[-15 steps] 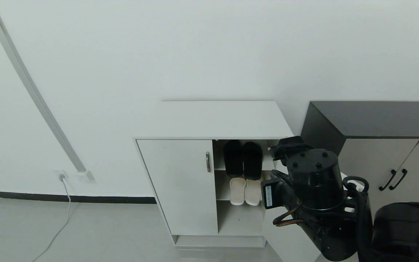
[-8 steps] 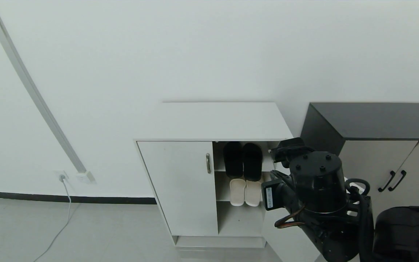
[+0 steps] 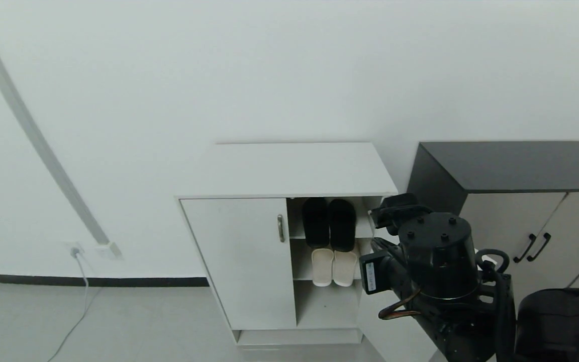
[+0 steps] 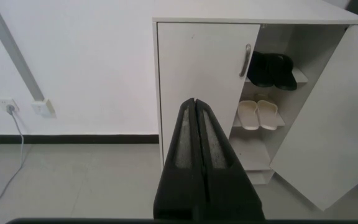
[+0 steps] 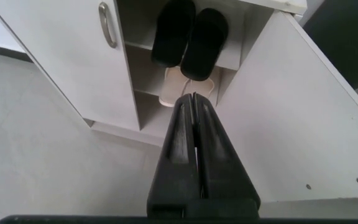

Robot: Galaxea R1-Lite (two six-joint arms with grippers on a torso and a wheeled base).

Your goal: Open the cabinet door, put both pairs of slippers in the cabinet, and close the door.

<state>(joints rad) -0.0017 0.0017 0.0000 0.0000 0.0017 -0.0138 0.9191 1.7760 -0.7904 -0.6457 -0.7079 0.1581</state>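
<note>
1. A plain white wall (image 3: 289, 75) is rising behind a pale grey floor (image 3: 118, 322), with a black skirting strip (image 3: 88, 281) running along its foot. A grey conduit (image 3: 33, 130) is slanting down to a wall socket (image 3: 75, 250).
2. A white two-door wooden cabinet (image 3: 289, 168) is standing against the wall. Its left door (image 3: 239, 256), carrying a slim metal handle (image 3: 280, 228), is sitting closed, and its right door (image 4: 328, 124) is standing swung wide open.
3. A pair of black slide slippers (image 3: 328, 223) is lying side by side on the top shelf, toes inward.
4. A pair of cream slide slippers (image 3: 333, 267) is lying on the middle shelf, directly below the black pair. Beneath them is the bottom compartment (image 3: 327, 304).
5. The left gripper (image 4: 195, 124) is hanging well back from the cabinet, facing the closed door, its black fingers pressed together and gripping nothing.
6. The right gripper (image 5: 194, 118) is hanging before the open half, near the inner face of the open door, its fingers likewise pressed together with nothing between them.
7. A dark grey cabinet with black handles (image 3: 510, 161) is standing just to the right.
</note>
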